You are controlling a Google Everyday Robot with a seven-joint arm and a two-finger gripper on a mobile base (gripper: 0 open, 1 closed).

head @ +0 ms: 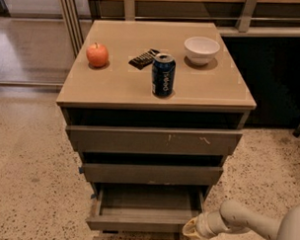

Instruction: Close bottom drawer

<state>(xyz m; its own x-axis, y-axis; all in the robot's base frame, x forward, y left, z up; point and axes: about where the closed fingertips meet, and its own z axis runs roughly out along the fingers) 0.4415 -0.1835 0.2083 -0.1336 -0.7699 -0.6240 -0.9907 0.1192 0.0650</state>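
The bottom drawer [144, 224] is the lowest of three in the cabinet. It stands pulled out, a shallow grey-brown tray with a plain flat front, and its inside looks empty. My gripper [189, 228] is low at the bottom right, right at the right end of that drawer's front. The pale arm [245, 221] runs off toward the lower right corner. The middle drawer [150, 174] and the top drawer [154, 140], which bears pale scratch marks, stick out less.
On the cabinet top [210, 89] stand a red apple [97, 54], a dark remote control [144, 58], a blue soda can [163, 75] and a white bowl [201, 48]. Speckled floor [29, 177] lies around. A dark counter base [279, 82] is to the right.
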